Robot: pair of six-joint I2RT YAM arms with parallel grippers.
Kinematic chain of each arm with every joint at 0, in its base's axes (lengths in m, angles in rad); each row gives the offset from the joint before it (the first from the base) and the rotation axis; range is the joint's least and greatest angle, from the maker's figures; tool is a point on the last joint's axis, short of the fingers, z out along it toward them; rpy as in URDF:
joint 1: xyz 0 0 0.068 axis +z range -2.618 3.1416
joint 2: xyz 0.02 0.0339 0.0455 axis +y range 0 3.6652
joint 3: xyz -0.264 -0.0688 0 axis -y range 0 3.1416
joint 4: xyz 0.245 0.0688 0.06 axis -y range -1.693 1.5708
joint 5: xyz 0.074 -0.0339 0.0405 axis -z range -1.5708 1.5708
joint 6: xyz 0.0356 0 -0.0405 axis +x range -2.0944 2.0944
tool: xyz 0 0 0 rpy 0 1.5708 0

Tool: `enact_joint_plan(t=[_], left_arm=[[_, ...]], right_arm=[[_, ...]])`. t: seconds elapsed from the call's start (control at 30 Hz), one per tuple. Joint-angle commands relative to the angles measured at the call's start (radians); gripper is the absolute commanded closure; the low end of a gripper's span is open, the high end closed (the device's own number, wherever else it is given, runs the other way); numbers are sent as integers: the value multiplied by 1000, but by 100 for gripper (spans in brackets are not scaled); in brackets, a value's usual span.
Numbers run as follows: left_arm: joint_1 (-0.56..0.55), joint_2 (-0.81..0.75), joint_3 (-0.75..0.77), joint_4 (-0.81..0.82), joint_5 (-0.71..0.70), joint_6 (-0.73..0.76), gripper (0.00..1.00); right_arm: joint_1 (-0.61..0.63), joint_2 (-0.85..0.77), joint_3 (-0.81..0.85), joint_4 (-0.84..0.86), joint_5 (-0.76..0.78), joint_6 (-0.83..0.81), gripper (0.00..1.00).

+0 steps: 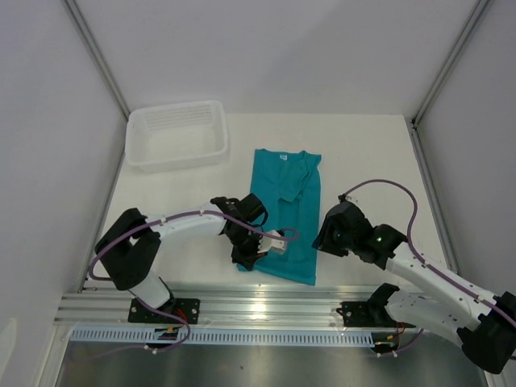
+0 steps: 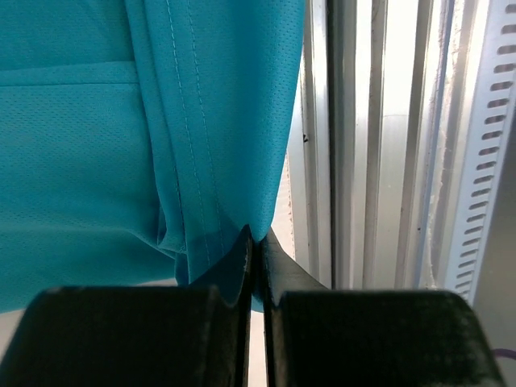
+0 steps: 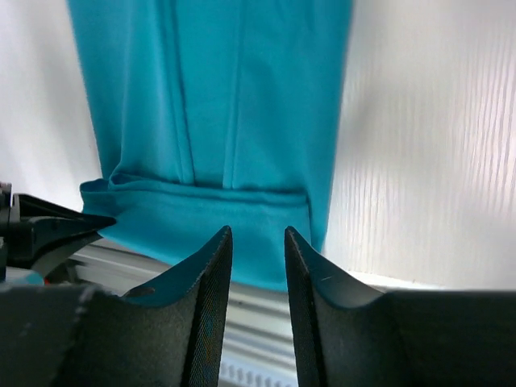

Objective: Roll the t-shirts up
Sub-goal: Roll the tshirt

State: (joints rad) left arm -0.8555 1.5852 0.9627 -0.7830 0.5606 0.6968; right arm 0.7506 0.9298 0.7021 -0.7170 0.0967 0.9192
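Observation:
The teal t-shirt (image 1: 286, 218) lies on the white table, folded lengthwise into a long strip with its neck label at the far end. Its near end is turned over in a short fold, seen in the right wrist view (image 3: 201, 226). My left gripper (image 1: 256, 254) is at the strip's near left corner, shut on the hem cloth (image 2: 218, 161), which is pinched between its fingertips (image 2: 258, 238). My right gripper (image 1: 321, 240) is open and empty, hovering over the near right part of the strip (image 3: 258, 234).
A white plastic basket (image 1: 218, 137) stands at the back left. An aluminium rail (image 1: 266, 306) runs along the table's near edge, just in front of the shirt's hem (image 2: 363, 161). White walls enclose the table on three sides.

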Motion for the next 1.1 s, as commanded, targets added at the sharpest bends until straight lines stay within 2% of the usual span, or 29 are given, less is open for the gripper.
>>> enact_joint_plan(t=[0.0,0.07,0.1,0.23,0.3,0.37,0.4,0.43,0.47,0.57,0.83,0.93,1.03,1.07], left_arm=[[38,22,62,-31,94,4,98],[52,35,73,-38,123,9,98],[59,38,74,-38,127,7,98],[72,53,90,-51,151,12,98],[81,64,97,-58,165,10,97],[91,81,102,-59,182,7,98],[102,88,102,-59,185,1,98],[108,93,108,-59,188,1,98],[113,101,110,-61,199,0,98],[141,124,116,-67,222,-2,97],[171,147,120,-55,249,-13,98],[173,151,122,-55,248,-10,98],[176,153,126,-59,249,-8,98],[179,153,125,-59,251,-8,98]], right_arm=[[7,-32,-13,186,55,-270,65],[10,-49,-19,252,41,-362,65],[10,-69,-26,328,-4,-472,64],[32,-88,-35,450,-84,-774,61],[79,-80,-30,435,-74,-964,60],[110,-62,-38,389,-63,-1080,61],[139,-56,-42,366,-80,-1205,61],[154,-48,-50,335,-172,-1274,60],[171,-36,-62,280,-201,-1331,59],[230,-45,-73,235,-257,-1404,60],[234,-82,-102,163,-324,-1504,57],[236,-118,-93,154,-272,-1497,57],[236,-189,-105,174,-253,-1508,53],[236,-195,-111,192,-259,-1508,48]])
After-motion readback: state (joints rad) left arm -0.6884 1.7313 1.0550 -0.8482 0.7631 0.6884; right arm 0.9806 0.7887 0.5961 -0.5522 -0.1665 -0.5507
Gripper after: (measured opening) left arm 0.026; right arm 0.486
